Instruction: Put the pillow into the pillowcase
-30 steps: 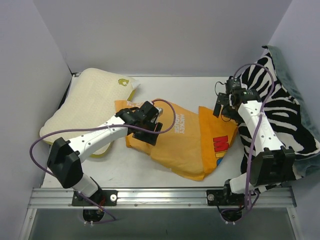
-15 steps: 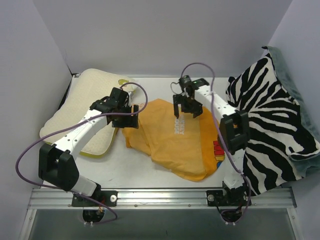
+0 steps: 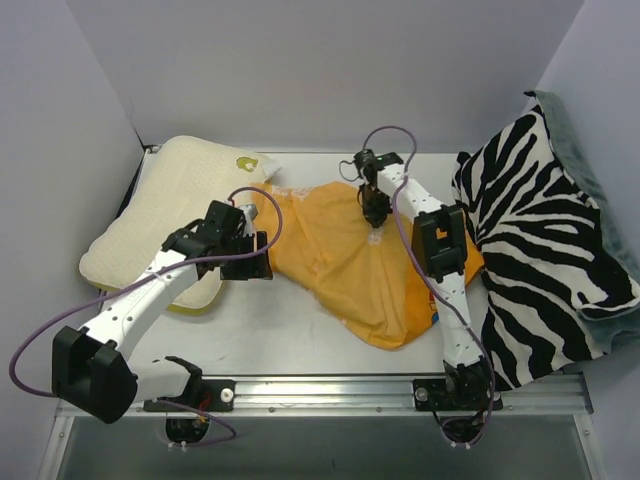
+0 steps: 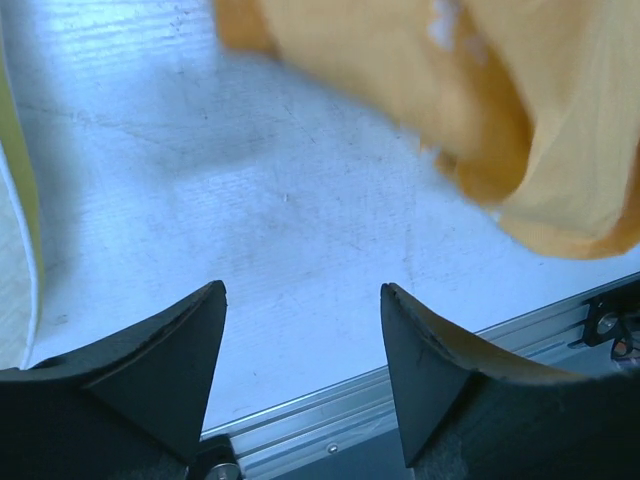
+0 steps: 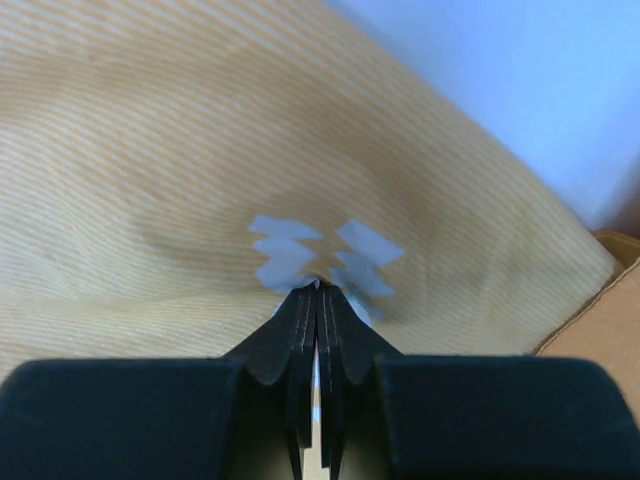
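Observation:
The cream pillow lies at the back left, and its yellow-green trim shows at the left edge of the left wrist view. The orange pillowcase is spread over the middle of the table, with white printed marks on top. My right gripper is pressed down on its back part. There it is shut on a pucker of the orange cloth by a white printed mark. My left gripper hangs open over bare table between the pillow and the pillowcase's left edge, with nothing in it.
A black-and-white zebra-striped cushion fills the right side against the wall. The aluminium rail runs along the near edge and also shows low in the left wrist view. Grey walls close in the left, back and right.
My right arm swung from the zebra cushion to the pillowcase's back part and shut on the cloth. The pillowcase got spread out, orange side up. My left gripper left the fabric and sits farther left.

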`<action>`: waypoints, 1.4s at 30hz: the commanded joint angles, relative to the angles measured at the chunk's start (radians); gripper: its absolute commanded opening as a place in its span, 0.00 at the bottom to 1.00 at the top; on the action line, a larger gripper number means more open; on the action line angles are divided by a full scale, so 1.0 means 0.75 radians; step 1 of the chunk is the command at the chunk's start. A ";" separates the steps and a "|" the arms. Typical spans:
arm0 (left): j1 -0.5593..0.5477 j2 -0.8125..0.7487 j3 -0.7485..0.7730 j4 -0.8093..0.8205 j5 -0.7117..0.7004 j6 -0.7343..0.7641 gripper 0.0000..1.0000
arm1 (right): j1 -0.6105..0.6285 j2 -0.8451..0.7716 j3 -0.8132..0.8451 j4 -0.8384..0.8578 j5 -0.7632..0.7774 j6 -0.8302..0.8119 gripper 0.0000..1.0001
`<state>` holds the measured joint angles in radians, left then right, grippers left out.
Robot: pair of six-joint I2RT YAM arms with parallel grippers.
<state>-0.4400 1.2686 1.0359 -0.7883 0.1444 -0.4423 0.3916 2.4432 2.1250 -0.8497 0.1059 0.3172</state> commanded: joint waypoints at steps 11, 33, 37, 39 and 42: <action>-0.072 0.214 -0.105 0.509 -0.113 -0.108 0.56 | -0.240 -0.048 0.082 -0.043 -0.115 0.078 0.49; 0.118 0.366 0.104 0.642 -0.072 -0.347 0.70 | 0.212 -0.047 0.208 -0.076 -0.284 0.033 0.81; 0.143 0.293 0.030 0.634 -0.082 -0.378 0.70 | 0.245 0.045 0.192 -0.090 -0.241 0.035 0.79; 0.157 0.266 0.016 0.607 -0.105 -0.363 0.70 | 0.247 0.084 0.190 -0.092 -0.243 0.033 0.67; 0.186 0.233 0.006 0.569 -0.117 -0.355 0.66 | 0.247 0.080 0.196 -0.092 -0.300 0.037 0.01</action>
<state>-0.3244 1.5009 1.0431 -0.3428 0.0811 -0.7021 0.5785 2.5149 2.2646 -0.8665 -0.0948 0.3355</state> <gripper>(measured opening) 0.678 0.230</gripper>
